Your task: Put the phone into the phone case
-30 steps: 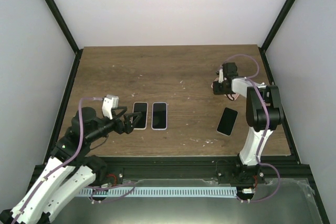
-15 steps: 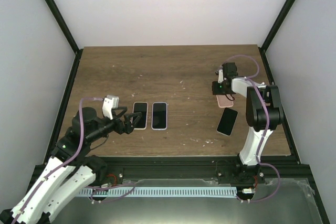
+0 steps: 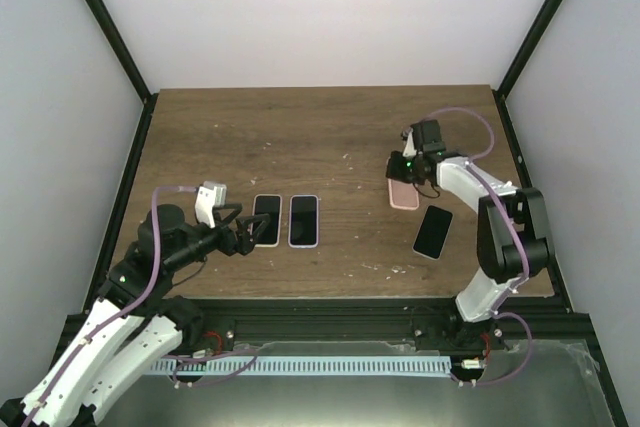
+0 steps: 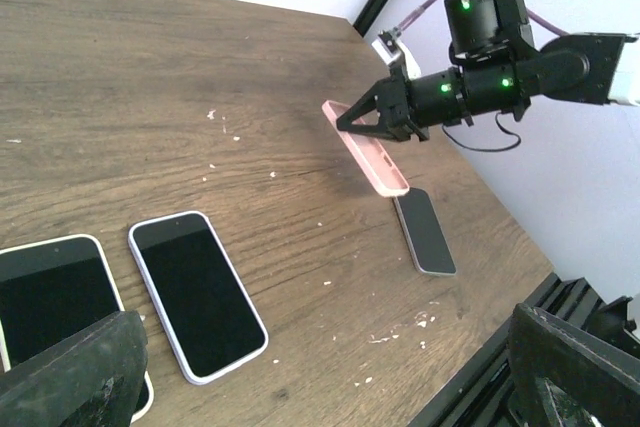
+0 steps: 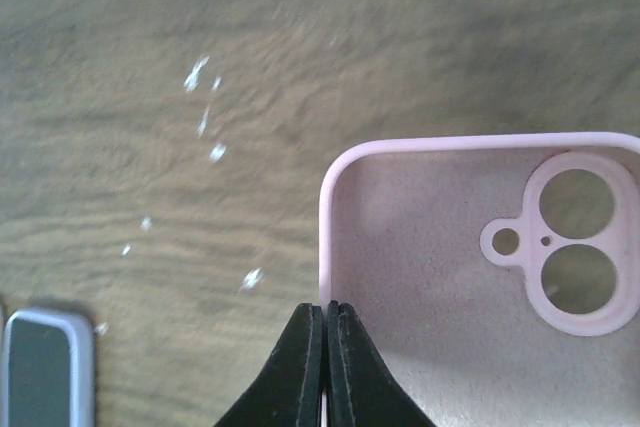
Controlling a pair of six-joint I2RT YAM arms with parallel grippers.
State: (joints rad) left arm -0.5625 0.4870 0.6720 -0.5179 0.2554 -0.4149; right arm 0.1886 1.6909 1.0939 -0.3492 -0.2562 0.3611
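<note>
Pink phone case (image 3: 403, 193) sits on the right side of the wooden table (image 3: 320, 137), and my right gripper (image 3: 396, 173) has it by the rim. From the right wrist camera I see both fingertips (image 5: 326, 312) pressed together on the thin edge of the case's long side, close to the corner, with the camera cutout (image 5: 575, 267) off to the right and the open inside of the case facing up. In the left wrist view the case looks tilted: the gripped far end is raised and the near end sits low, just beside a dark phone (image 4: 424, 232) that lies flat on the wood. I cannot tell whether that low end touches the table.

That dark phone (image 3: 433, 231) is screen up, just in front of the case and apart from it. A corner of one of the phones on the left shows at the bottom left of the right wrist picture.

Over on the left, two more phones lie side by side, screens up, not touching: one with a light rim (image 3: 303, 220) and its neighbour (image 3: 265, 220) nearer my left arm. My left gripper (image 3: 247, 234) is high above the table, its fingers (image 4: 75, 372) spread wide and holding nothing.
</note>
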